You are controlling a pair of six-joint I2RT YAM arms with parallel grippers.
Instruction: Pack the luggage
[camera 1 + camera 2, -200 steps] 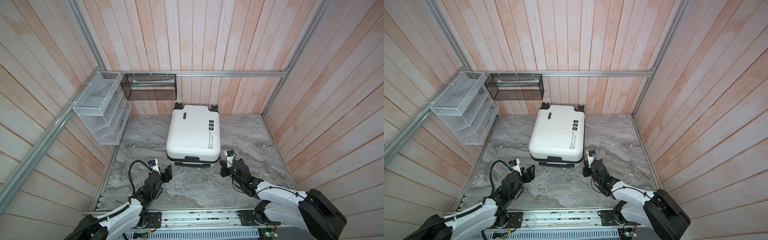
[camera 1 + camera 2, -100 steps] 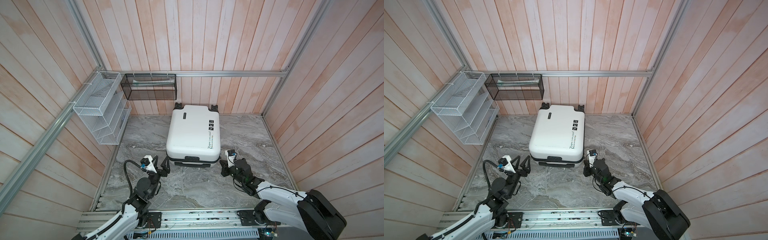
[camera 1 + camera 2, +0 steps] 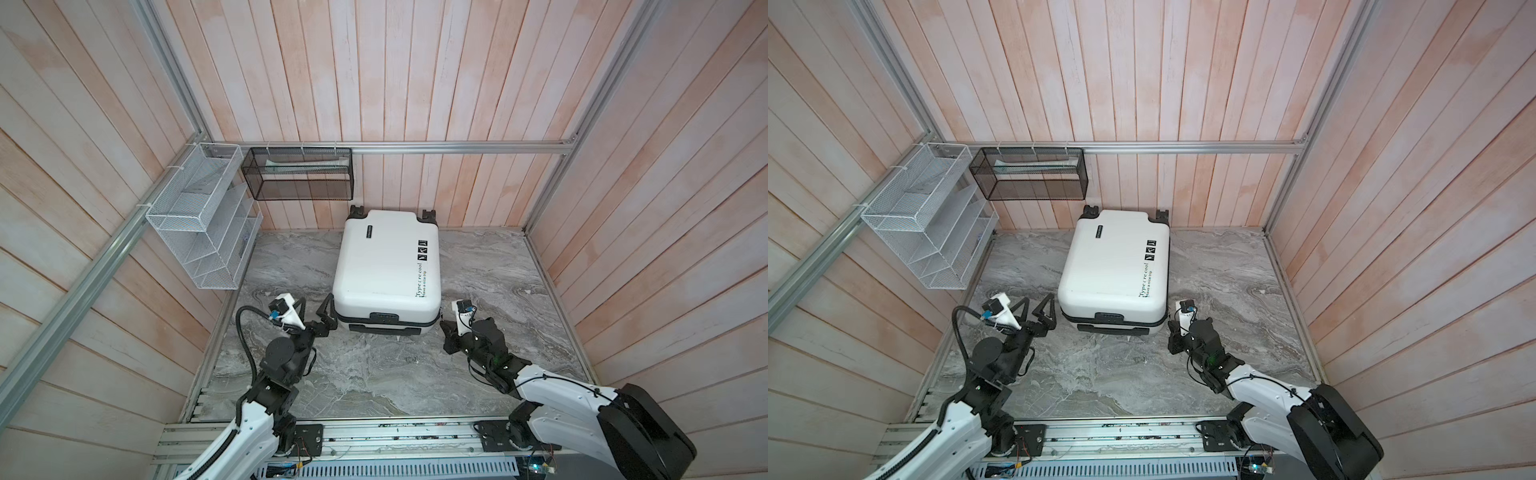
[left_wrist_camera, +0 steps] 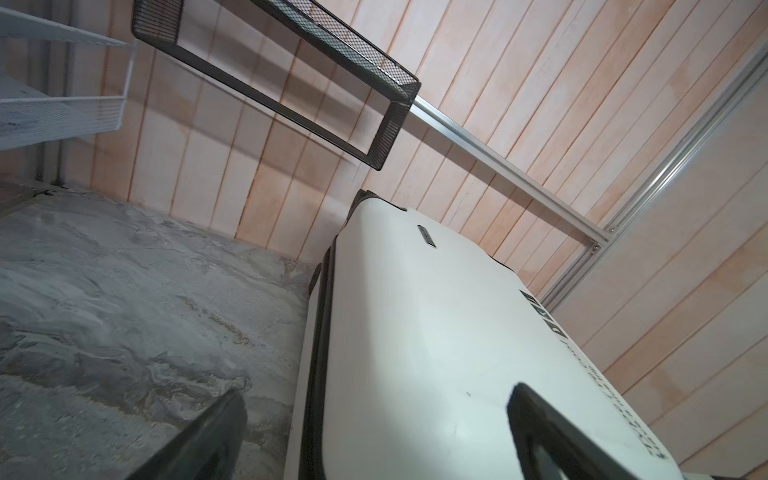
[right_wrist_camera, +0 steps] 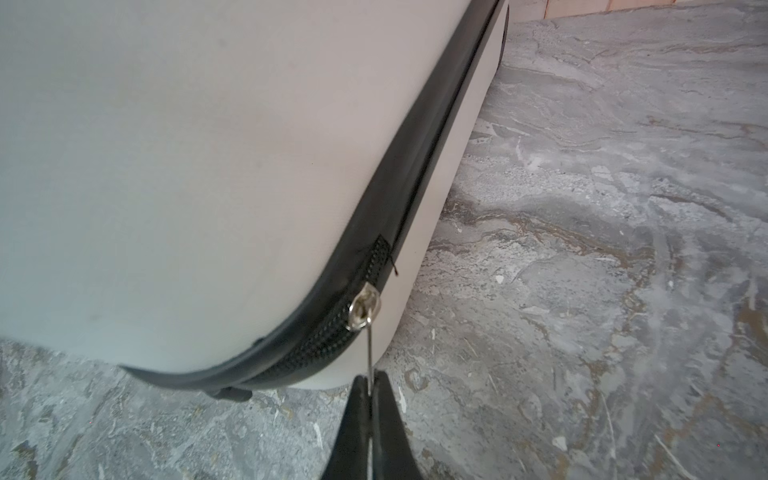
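Obs: the luggage (image 3: 386,266) lies flat on the marble table (image 3: 374,374), shells closed, directly ahead of both claws. Its wheel end is far from them and its handle end is near.

The left claw (image 3: 316,299) is spread wide and empty, just beside the luggage's near corner. In the left wrist view one finger (image 4: 552,432) shows against the white shell and the other (image 4: 208,436) over bare table (contact with the shell cannot be told).

The right claw (image 5: 370,380) is pressed together, pinching the thin metal zipper pull (image 5: 369,349). The slider (image 5: 364,309) sits just beyond its tips, on the black zipper at the rounded corner.

The black mesh basket (image 3: 299,174) and white wire rack (image 3: 203,224) hang on the walls well beyond the left claw
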